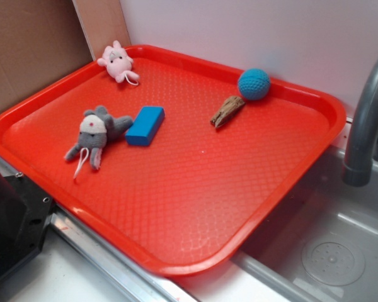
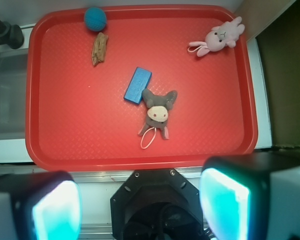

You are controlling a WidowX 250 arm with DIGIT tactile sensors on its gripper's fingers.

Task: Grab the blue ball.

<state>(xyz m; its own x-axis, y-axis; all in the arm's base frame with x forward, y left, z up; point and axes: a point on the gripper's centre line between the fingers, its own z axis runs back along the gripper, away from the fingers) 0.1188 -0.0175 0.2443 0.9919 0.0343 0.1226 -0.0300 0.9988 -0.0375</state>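
- The small teal-blue dimpled ball [image 1: 254, 83] rests at the far edge of the red plastic tray [image 1: 176, 207], just beside a brown piece of wood [image 1: 227, 111], probably stopped by the rim.
- The jaws stand apart, high above the tray's near edge, holding nothing.
- Only the pads [image 2: 224, 205] show in the wrist view, blurred; the arm is absent from the exterior view.

Ball [image 1: 254, 83] at tray's [image 1: 176, 207] far edge, wood piece [image 1: 227, 111] beside it
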